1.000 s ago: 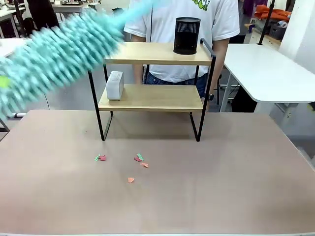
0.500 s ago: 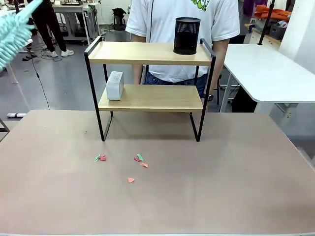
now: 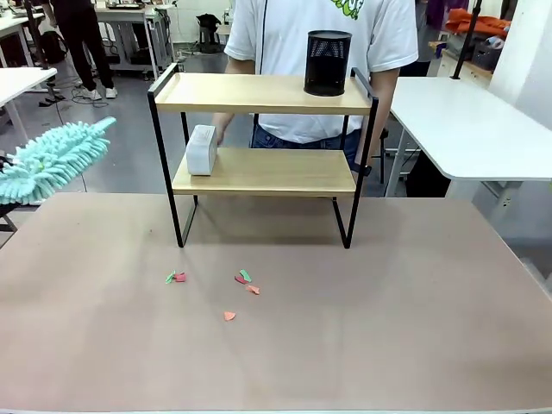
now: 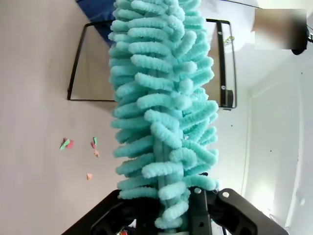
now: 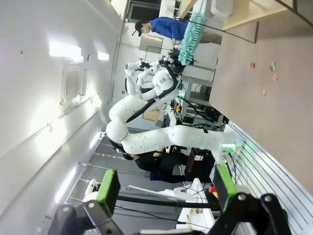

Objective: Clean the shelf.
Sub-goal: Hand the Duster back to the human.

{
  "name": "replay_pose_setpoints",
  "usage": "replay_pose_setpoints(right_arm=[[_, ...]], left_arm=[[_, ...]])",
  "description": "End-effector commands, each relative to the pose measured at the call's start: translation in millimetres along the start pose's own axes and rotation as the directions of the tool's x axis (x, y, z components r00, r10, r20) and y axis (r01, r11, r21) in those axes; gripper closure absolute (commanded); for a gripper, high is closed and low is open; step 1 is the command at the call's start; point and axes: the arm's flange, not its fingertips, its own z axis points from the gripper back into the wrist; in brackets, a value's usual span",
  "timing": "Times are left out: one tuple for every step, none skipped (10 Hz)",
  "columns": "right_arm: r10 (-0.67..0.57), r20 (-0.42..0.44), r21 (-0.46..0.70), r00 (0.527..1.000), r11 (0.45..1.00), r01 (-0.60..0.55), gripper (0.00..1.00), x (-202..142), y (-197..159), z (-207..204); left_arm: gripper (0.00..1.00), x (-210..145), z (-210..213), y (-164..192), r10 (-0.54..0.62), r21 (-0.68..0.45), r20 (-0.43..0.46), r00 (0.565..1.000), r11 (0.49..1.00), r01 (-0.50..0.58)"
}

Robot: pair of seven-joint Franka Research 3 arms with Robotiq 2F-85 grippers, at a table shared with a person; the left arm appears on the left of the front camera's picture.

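Shelf (image 3: 263, 95) well beyond left gripper (image 4: 171, 218) — jaws clamped on duster (image 4: 164, 98).

One shelf (image 3: 263, 129), one duster (image 3: 50, 161), one black mesh cup (image 3: 328, 62), one white box (image 3: 201, 150), several paper scraps (image 3: 244, 278)

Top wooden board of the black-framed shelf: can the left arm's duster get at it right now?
Probably yes. The left gripper grips the teal fluffy duster left of the shelf; only the black mesh cup occupies the board's right end.
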Motion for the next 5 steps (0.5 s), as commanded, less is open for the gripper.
replay_pose_setpoints(right_arm=[[0.018,-0.014,-0.006,1.000,1.000,-0.018,0.00,1,1,5],[0.018,-0.014,-0.006,1.000,1.000,-0.018,0.00,1,1,5],[0.018,-0.014,-0.006,1.000,1.000,-0.018,0.00,1,1,5],[0.018,-0.014,-0.006,1.000,1.000,-0.018,0.00,1,1,5],[0.018,-0.014,-0.006,1.000,1.000,-0.018,0.00,1,1,5]], left_arm=[[1.00,-5,-1,-11,0.015,-0.001,0.008,1.000,1.000,-0.015],[1.00,-11,-6,-17,-0.006,0.015,-0.045,0.999,1.000,0.007],[1.00,0,-2,2,0.010,0.007,-0.001,1.000,1.000,-0.010],[1.00,0,-2,2,0.010,0.007,-0.001,1.000,1.000,-0.010],[1.00,0,-2,2,0.010,0.007,-0.001,1.000,1.000,-0.010]])
